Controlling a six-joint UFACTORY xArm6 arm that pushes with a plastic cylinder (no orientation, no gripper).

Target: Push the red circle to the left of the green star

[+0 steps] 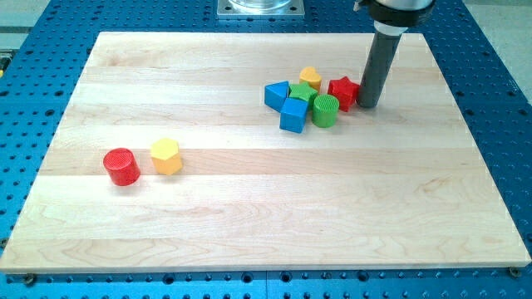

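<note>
A pale wooden desk (249, 224) fills most of the frame, resting on a blue perforated base.

In the lower left of the frame stands the red circle (121, 166), a short upright cylinder. Just to its right, near but apparently not touching, sits a yellow hexagon block (166, 156).

In the upper right of the frame is a tight cluster of blocks. At its middle lies the green star (302, 93), partly hidden by its neighbours. A blue triangular block (277, 95) is on its left, a blue cube (293, 115) below it, a green cylinder (325, 110) at its lower right, a small yellow block (310, 78) above it, and a red star (342, 91) on its right.

The end effector is a plain dark rod with no jaws, so it holds nothing and can only push. Its tip (367, 105) rests on the desk at the right edge of the cluster, just beside or touching the red star.

The red circle lies well apart from the tip, far across the desk toward the lower left. It is already on the left side of the green star, though a long way from it.

The red circle looks small, light and rigid, likely to slide easily on the smooth wood. Its round wall may let it slip off sideways, so a push should probably meet it square through the centre, from its left side.
</note>
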